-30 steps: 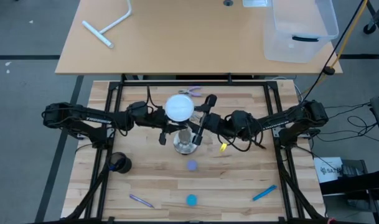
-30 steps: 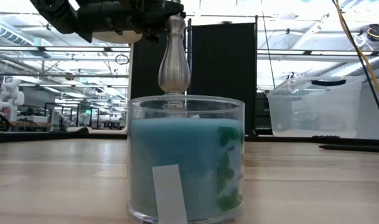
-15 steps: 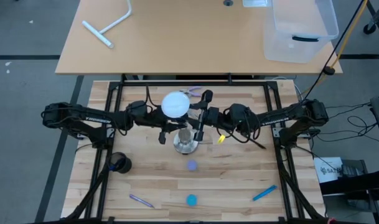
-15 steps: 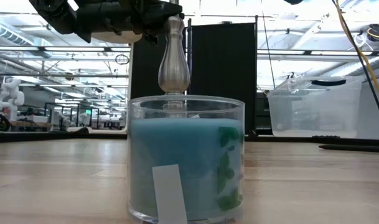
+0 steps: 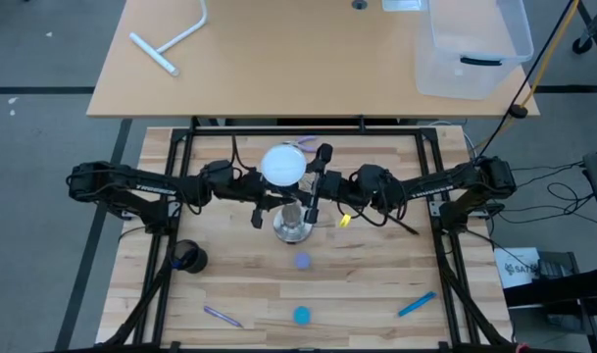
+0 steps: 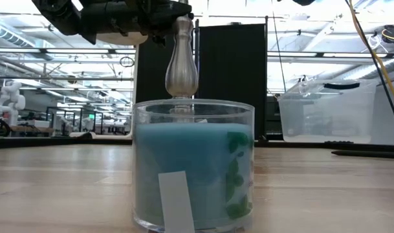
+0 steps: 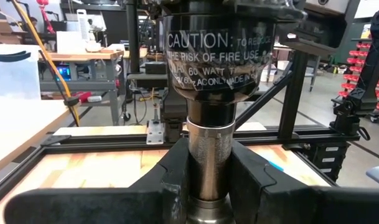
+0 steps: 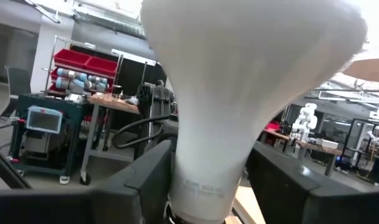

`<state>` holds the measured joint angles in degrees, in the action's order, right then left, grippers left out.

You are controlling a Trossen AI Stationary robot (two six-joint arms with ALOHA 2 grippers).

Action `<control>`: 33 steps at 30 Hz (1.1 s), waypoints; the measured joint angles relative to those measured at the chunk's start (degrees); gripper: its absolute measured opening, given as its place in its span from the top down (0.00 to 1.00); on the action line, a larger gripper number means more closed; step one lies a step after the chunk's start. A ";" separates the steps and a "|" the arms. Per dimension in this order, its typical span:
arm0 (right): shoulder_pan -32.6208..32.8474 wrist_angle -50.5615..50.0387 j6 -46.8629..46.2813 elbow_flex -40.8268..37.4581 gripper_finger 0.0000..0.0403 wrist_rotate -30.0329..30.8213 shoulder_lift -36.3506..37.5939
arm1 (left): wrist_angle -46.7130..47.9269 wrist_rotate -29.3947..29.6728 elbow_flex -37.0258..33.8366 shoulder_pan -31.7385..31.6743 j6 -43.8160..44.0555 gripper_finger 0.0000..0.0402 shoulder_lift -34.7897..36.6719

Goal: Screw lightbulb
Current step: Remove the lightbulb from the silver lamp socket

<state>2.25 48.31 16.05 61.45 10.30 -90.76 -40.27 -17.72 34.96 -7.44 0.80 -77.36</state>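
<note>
Right wrist view is showing the right gripper [image 8: 205, 180] bracketing the lightbulb [image 8: 239, 81] at its tapering neck, one dark finger [image 8: 149, 177] on each side; whether the pads are actually biting or standing slightly off the neck, I cannot tell. The left gripper [image 7: 208, 180] is clamping the shiny post of the socket stand [image 7: 209, 155] just under its black collar, fingers pressed against the metal on both sides, steadying it. From the high view the white globe [image 5: 281, 165] is sitting upright on top of the stand, near the table's middle, with the two arms coming in from opposite sides and the stand's round base [image 5: 292, 230] just below. Step in hand, as I judge it: turning the bulb into the socket, likely between twists while the right fingers re-grip. Next move is calling for a firm pinch on the neck, a wrist roll to thread it down, then release and reset, with the left arm holding the stand rigid so it is not tipping. Against the earlier high frames the bulb and right gripper are sitting in a slightly different spot over the stand, the right wrist looking rotated, while the left arm and stand are staying put. A blue candle jar [image 6: 193, 165] is filling the low view's foreground.
</note>
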 joint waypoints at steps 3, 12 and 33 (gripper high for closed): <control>0.05 -1.52 0.88 0.97 0.58 -0.19 0.00 | 0.00 0.02 -0.02 0.00 0.04 0.81 0.03; -0.04 -14.02 -0.25 7.09 0.64 -2.53 0.05 | 0.09 -3.18 -0.15 -0.15 -0.41 0.81 0.22; -4.99 -49.59 -0.26 19.78 0.64 -16.15 2.99 | 0.48 -7.28 0.11 -0.20 -0.05 0.81 -0.02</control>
<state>-2.74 -1.27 15.79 81.23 -5.86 -87.77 -39.79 -24.99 35.07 -7.64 0.75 -77.38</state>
